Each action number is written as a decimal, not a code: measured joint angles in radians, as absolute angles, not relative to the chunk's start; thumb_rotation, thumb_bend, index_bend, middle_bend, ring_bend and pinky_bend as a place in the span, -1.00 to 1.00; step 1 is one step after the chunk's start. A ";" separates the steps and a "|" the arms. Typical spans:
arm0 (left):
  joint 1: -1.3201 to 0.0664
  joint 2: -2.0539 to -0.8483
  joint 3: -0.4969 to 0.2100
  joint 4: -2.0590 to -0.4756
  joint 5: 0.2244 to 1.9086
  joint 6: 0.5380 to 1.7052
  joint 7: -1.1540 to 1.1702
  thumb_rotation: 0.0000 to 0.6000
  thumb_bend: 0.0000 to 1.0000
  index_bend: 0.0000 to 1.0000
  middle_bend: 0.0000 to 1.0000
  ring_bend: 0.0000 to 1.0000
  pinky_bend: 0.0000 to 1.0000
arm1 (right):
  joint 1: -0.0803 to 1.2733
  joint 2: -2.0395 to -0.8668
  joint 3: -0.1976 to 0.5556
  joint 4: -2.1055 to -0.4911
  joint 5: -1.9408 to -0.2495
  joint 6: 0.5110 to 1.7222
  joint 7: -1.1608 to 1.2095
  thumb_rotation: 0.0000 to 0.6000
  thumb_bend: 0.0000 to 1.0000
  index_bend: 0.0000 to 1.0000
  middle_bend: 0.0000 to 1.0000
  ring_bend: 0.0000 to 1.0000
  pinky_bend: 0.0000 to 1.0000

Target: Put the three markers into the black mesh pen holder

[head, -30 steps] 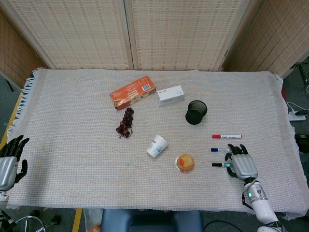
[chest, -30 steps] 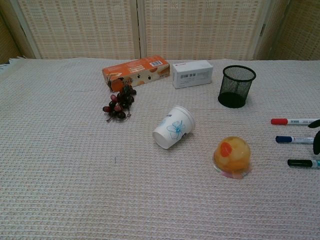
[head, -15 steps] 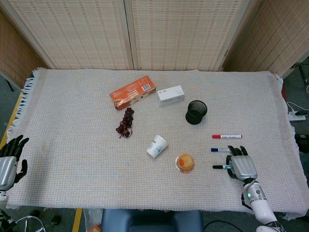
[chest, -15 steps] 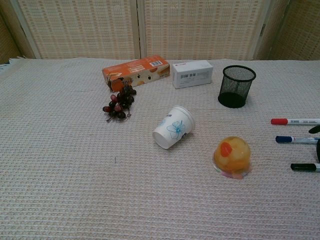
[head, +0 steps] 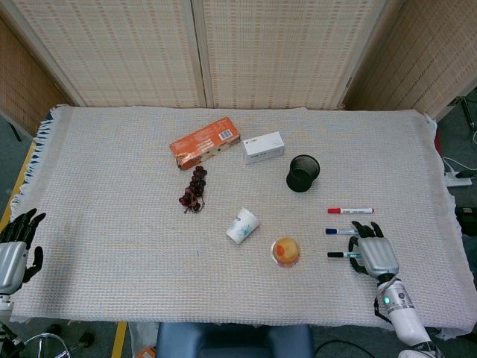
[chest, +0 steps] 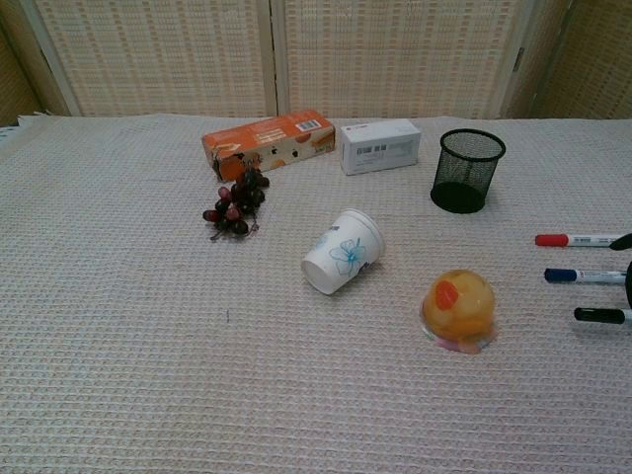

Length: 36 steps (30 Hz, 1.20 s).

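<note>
The black mesh pen holder [head: 303, 173] [chest: 466, 170] stands upright right of the table's middle. Three markers lie parallel at the right: red-capped [head: 350, 210] [chest: 578, 239], blue-capped [head: 339, 231] [chest: 583, 276] and black-capped [head: 335, 254] [chest: 597, 315]. My right hand [head: 375, 253] lies palm down over the black marker's right end and grips it; the cap sticks out to the left. Its fingertips reach up beside the blue marker. In the chest view only a sliver of this hand [chest: 628, 281] shows at the right edge. My left hand [head: 15, 253] hangs off the table's near left corner, fingers apart, holding nothing.
A tipped paper cup [head: 242, 225], a jelly cup [head: 285, 251], a bunch of dark grapes [head: 194, 189], an orange box [head: 204, 142] and a white box [head: 263, 147] sit left of the holder. A woven cloth [head: 112, 224] covers the table.
The black marker shifted slightly toward me with the right hand, then back away again. The red and blue markers and the left hand stayed put.
</note>
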<state>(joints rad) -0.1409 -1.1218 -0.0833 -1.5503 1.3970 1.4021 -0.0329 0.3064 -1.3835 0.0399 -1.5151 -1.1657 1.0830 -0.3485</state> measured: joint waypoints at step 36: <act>-0.148 -1.116 -0.087 -1.543 1.386 1.376 -0.081 1.00 0.21 -0.80 -1.00 -1.00 -0.80 | 0.803 -1.564 0.272 -0.752 -1.454 0.798 1.146 1.00 -0.36 0.23 -0.89 -0.72 -1.00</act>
<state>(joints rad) -0.1484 -1.1164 -0.0869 -1.5427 1.3858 1.3756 -0.0811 0.8034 -1.5636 0.2717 -0.7515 -1.4543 0.7981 1.1461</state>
